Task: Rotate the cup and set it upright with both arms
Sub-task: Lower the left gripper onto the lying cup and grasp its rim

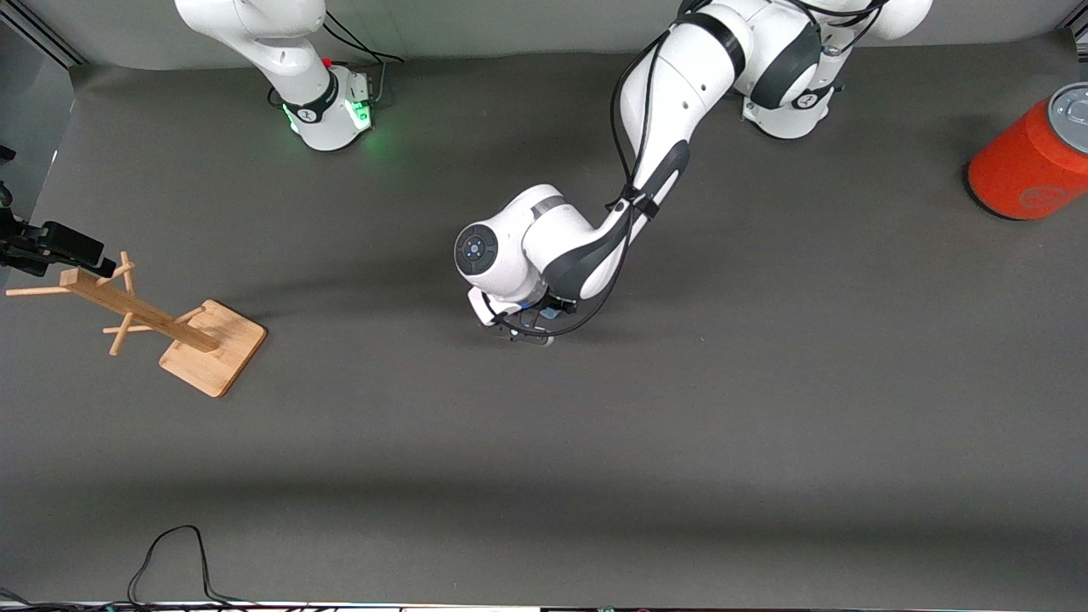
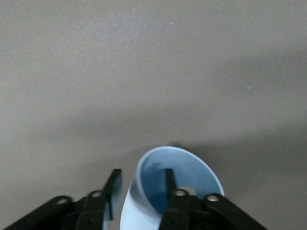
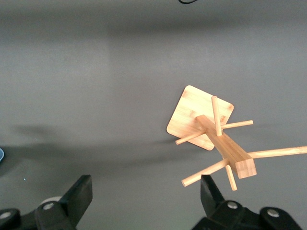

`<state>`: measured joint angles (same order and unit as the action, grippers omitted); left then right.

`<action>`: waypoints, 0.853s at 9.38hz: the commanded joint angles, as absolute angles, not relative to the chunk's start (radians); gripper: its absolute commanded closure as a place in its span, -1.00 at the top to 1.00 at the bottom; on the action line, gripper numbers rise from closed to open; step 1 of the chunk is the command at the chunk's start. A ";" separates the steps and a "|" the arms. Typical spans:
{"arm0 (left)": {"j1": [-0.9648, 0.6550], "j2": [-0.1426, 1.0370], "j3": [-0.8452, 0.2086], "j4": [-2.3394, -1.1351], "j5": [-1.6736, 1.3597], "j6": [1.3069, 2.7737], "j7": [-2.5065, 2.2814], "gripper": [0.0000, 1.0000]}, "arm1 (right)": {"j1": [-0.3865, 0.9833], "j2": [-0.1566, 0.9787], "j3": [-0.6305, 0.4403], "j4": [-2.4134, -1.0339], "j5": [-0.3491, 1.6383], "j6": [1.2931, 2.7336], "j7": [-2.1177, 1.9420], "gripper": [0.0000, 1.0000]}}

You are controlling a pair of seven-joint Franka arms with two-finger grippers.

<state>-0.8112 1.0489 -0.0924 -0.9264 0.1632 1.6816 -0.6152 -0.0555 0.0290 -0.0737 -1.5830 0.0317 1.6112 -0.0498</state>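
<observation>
While the left arm bends down at mid-worktop, its left hand (image 2: pixel 140 191) closes on the smooth rim of the pale-blue plastic cup (image 2: pixel 177 179), one black finger (image 2: pixel 169 184) inside the round mouth and one outside the thin wall. The cup lies low at the matte grey worktop (image 1: pixel 544 442). The right hand (image 3: pixel 146 194), spread wide and holding nothing, hangs over the wooden peg rack (image 1: pixel 144 314) with its square base and round dowels. An orange-red cylindrical can (image 1: pixel 1028 161) stands near the left arm's base.

White jointed arms (image 1: pixel 654 110), dark grey joint bands, black cables, black two-finger tools (image 2: pixel 139 201).
</observation>
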 commanded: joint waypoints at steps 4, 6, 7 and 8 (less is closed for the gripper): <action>-0.813 1.040 -0.091 -0.876 0.172 1.541 -0.409 -1.00 | -0.052 0.035 -0.098 -1.586 0.046 1.652 -0.065 1.00; -0.795 0.976 -0.083 -0.874 0.173 1.528 -0.385 -1.00 | -0.052 0.026 -0.101 -1.592 0.044 1.649 -0.063 1.00; -0.755 0.926 -0.081 -0.874 0.173 1.540 -0.396 -1.00 | -0.051 0.026 -0.107 -1.592 0.043 1.643 -0.061 1.00; -0.718 0.879 -0.080 -0.874 0.172 1.548 -0.409 -1.00 | -0.051 0.020 -0.109 -1.594 0.040 1.638 -0.060 1.00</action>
<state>-0.7651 0.9633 -0.0784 -0.8521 0.1680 1.5622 -0.4121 -0.0555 0.0368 -0.0981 -1.5835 0.0317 1.6394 -0.0500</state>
